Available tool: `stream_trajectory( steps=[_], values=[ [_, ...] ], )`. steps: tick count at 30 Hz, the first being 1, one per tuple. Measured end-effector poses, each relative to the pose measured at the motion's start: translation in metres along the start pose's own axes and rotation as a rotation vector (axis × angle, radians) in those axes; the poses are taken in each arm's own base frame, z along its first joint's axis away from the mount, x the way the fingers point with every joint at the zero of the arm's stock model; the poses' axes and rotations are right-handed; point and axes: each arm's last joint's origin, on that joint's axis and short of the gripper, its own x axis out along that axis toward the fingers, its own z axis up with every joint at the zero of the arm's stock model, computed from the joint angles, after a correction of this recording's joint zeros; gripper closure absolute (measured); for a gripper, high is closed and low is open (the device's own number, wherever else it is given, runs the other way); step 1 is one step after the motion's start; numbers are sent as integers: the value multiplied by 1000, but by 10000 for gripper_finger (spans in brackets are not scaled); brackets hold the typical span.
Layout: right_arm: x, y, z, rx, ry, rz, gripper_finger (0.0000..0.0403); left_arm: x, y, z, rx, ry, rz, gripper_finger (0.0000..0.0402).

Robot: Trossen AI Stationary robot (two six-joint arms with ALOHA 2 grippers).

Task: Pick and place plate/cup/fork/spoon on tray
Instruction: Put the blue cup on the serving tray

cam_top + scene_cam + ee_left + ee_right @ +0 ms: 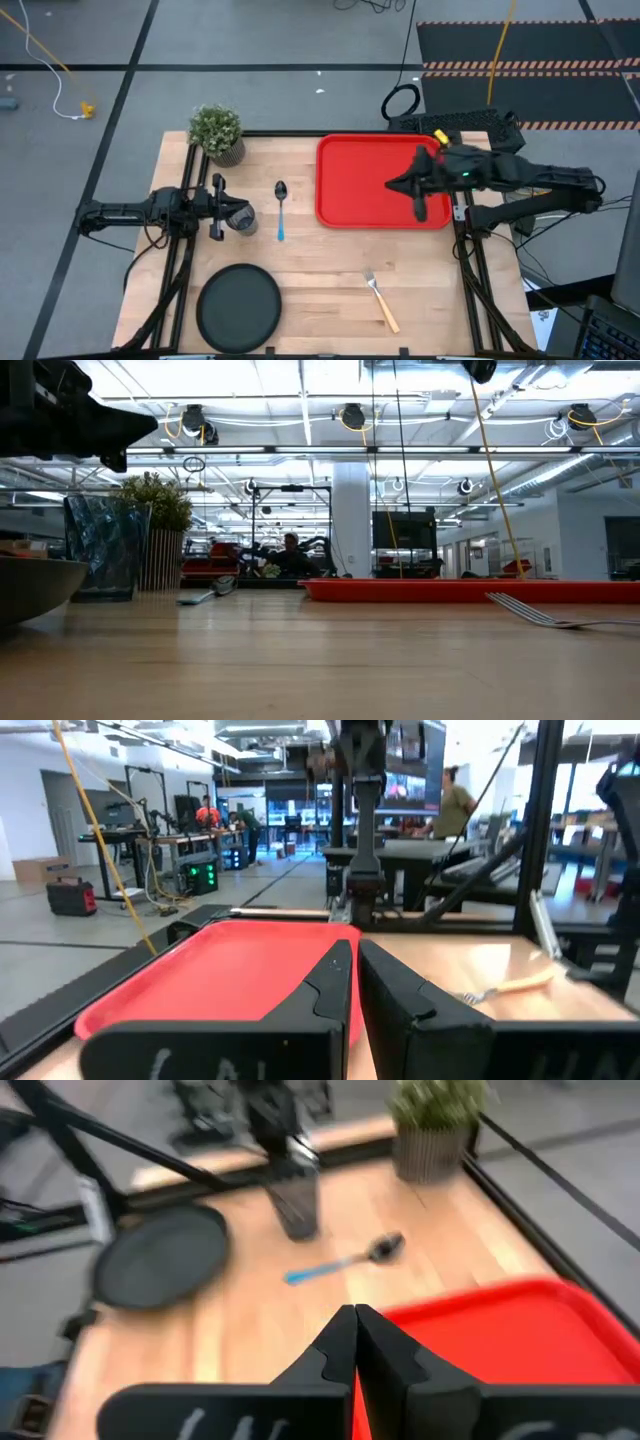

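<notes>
The black plate [240, 305] lies at the near left of the table. The dark cup [241, 217] stands upright at the left. My left gripper [232, 208] hovers shut just above the cup, clear of it in the low view [105, 550]. The blue-handled spoon [281, 205] lies right of the cup. The orange-handled fork [381, 300] lies near the front edge. The red tray [360, 180] sits at the far right. My right gripper [392, 185] is shut and empty above the tray; its wrist view [356, 1330] looks toward the tray's left rim.
A potted green plant [217, 132] stands at the table's far left corner. Bare wood lies between the spoon, plate and fork. The arms' dark frames run along the left and right table edges.
</notes>
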Motion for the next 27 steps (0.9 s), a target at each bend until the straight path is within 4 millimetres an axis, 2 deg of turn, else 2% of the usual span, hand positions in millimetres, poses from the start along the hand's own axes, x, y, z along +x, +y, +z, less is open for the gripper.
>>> stream_trajectory(
  steps=[5,11,20,23,27],
  values=[
    [31,-3,-20,37,61,-69,403,-1,0,17,-67,1,0,376],
    [57,-7,-47,71,26,-58,403,-1,0,58,-82,75,3,376],
    [70,-11,-72,115,9,-52,403,15,0,124,-94,362,19,376],
    [72,-12,-79,113,25,-55,403,25,-1,140,-105,490,31,376],
    [74,-13,-85,89,46,-59,403,41,-2,149,-112,690,45,376]
  ],
)
